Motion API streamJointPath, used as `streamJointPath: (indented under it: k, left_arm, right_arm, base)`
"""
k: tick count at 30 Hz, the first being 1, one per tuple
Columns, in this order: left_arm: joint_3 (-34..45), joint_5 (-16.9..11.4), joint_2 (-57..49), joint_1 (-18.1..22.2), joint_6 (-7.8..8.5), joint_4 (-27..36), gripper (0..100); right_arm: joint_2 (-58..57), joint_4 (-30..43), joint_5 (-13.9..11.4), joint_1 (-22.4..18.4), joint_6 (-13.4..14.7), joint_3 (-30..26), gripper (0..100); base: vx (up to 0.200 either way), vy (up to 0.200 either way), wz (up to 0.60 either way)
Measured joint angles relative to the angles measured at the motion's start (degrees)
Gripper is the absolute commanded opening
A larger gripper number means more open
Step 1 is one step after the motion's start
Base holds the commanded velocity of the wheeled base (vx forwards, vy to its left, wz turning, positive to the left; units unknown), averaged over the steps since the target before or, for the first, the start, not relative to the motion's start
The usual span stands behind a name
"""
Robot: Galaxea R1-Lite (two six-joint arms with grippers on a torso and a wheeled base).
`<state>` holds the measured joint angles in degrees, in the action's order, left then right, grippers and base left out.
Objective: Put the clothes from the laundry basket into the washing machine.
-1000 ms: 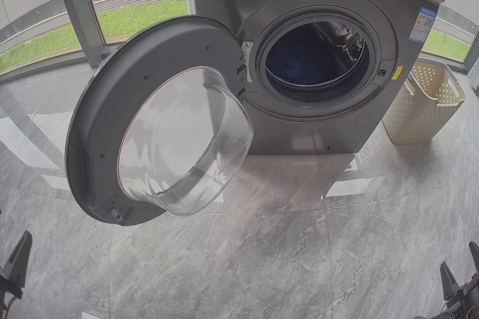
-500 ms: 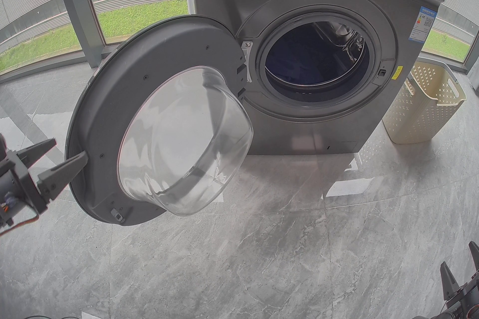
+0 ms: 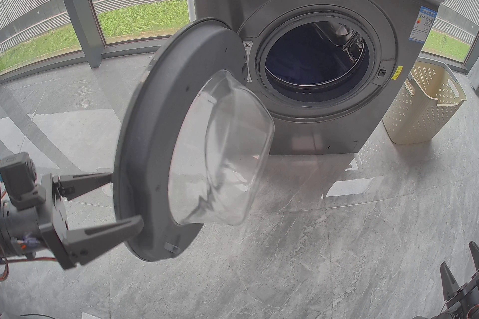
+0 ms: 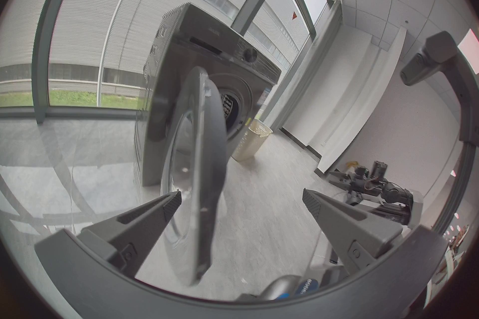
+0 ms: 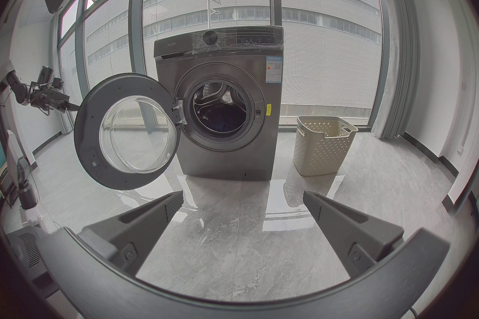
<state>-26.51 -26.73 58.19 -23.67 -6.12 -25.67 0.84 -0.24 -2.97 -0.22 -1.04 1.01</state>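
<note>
While the half-open door (image 3: pixel 149 135) fronts the drum (image 3: pixel 314 56), left gripper (image 3: pixel 126 199) gapes astride its rim.

The left gripper (image 3: pixel 125 199) is matte grey: two long wedge fingers (image 4: pixel 134 225), a screw (image 4: pixel 127 253) at each base, thin red wires (image 3: pixel 30 260) behind it. The right gripper (image 5: pixel 242 195) matches.

Grey washing machine (image 3: pixel 309 100), cream perforated laundry basket (image 3: pixel 424 108)

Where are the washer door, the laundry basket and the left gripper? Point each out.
washer door (image 3: pixel 144 145), head view, on its grey outer ring.
laundry basket (image 3: pixel 419 115), head view, on its perforated side wall.
left gripper (image 3: pixel 126 199), head view, midway between its two fingertips, at the door's edge.
</note>
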Motion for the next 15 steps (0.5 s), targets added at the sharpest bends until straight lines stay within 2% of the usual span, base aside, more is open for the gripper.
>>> streamJointPath:
  k: [4, 7, 9, 15]
  left_arm:
    - [0.13, 3.45, -3.17, -3.3, -0.61, 4.41, 100]
    - [-0.3, 7.8, -4.36, -2.47, -0.69, 4.57, 100]
    - [-0.66, 9.69, -4.41, -1.18, -0.52, 4.57, 100]
    - [-2.12, 11.35, -0.83, 0.37, 1.01, 4.25, 100]
  right_arm:
    - [0.0, 0.0, 0.0, -0.05, 0.02, 0.0, 100]
    - [0.0, 0.0, 0.0, -0.05, 0.02, 0.0, 100]
    - [0.01, 0.0, 0.0, -0.05, 0.0, 0.0, 100]
    - [0.01, 0.0, 0.02, -0.07, 0.02, 0.0, 100]
  base:
    - [0.0, 0.0, 0.0]
    - [0.0, 0.0, 0.0]
    - [0.0, 0.0, 0.0]
    - [0.0, 0.0, 0.0]
